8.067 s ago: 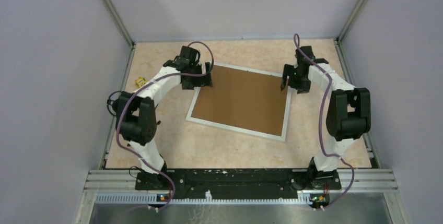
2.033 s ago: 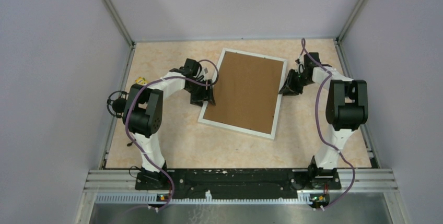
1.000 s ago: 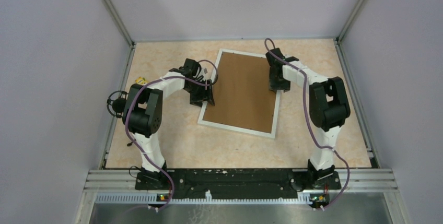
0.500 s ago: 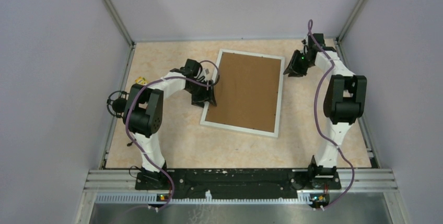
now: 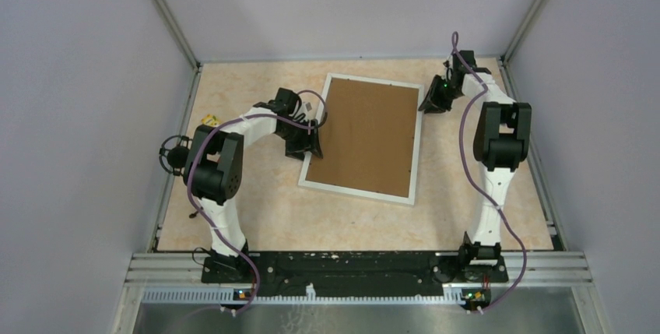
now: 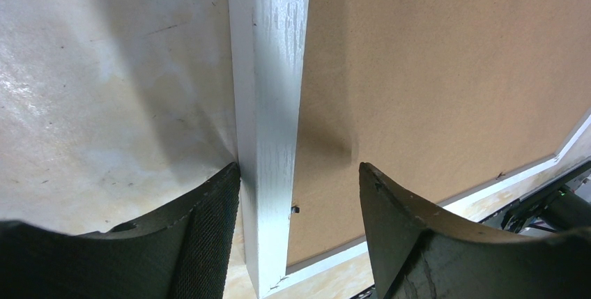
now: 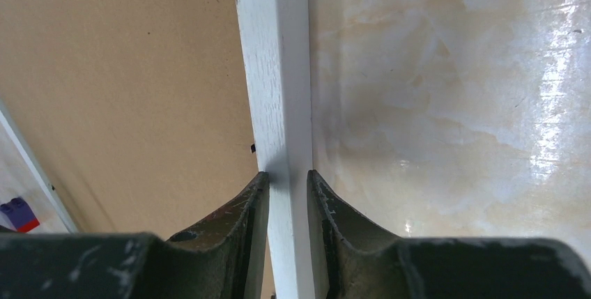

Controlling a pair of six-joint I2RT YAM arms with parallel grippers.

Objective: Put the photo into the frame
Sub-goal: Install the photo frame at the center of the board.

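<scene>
Frame [image 5: 355, 192] lies flat on the table [image 5: 249, 209], back side up, brown backing board [image 5: 366, 135] showing, long side running roughly away from the arm bases. Left gripper [image 6: 298, 168] sits down over the frame's left bar near the near-left corner. Its jaws are spread: the outer finger [image 6: 209, 229] is against the bar's outside edge, the inner finger [image 6: 404, 236] hangs over the board, clear of the bar. Right gripper [image 7: 286, 173] is at the right bar near the far-right corner, clamped on it, with a finger snug on each side.
</scene>
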